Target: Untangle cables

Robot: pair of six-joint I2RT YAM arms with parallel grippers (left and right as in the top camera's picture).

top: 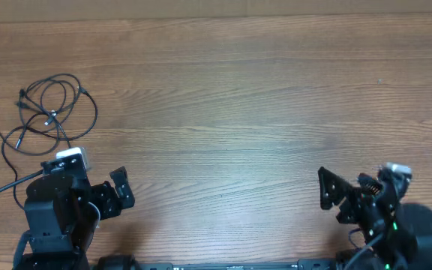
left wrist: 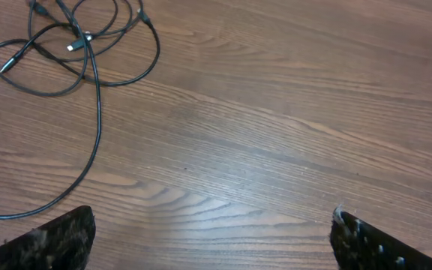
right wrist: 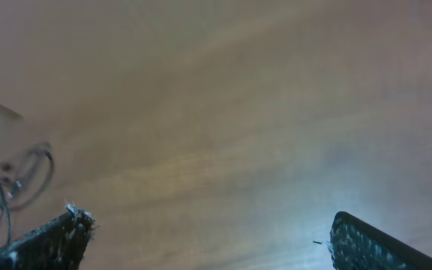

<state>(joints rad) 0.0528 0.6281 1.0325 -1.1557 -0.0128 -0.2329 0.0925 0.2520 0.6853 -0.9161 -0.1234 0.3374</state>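
You are looking at the cables [top: 47, 112] lying on the left side of the table [top: 238, 97], just beyond the left arm and well apart from the right one. They are thin, black, round cords, curling into loose overlapping loops that are crossing one another near the middle of the heap. In the left wrist view the cables [left wrist: 73, 45] are showing small plugs at their ends, one of them with a pale metallic tip, and a single strand is trailing toward the near left and running out of the picture. The table is showing a smooth brown surface with a fine wood grain running left to right.

You cannot count the cords reliably: the loops are overlapping, and the far part of the heap is cut off at the top of the left wrist view. In the overhead view about four plug ends are showing. The right wrist view is blurring badly, so the cables [right wrist: 10, 187] are appearing there only as a faint dark scribble at the far left.

You are seeing two grippers. The left gripper [top: 121, 189] is hanging over bare wood near the heap, its jaws spread wide and gripping nothing; in its own camera the left gripper [left wrist: 212, 240] is showing two black fingers [left wrist: 58, 240] with a rough, pale-flecked face. The right gripper [top: 328, 191] is likewise gaping wide and empty, and its own view of the right gripper [right wrist: 208, 232] is cutting both fingers off at the bottom edge.
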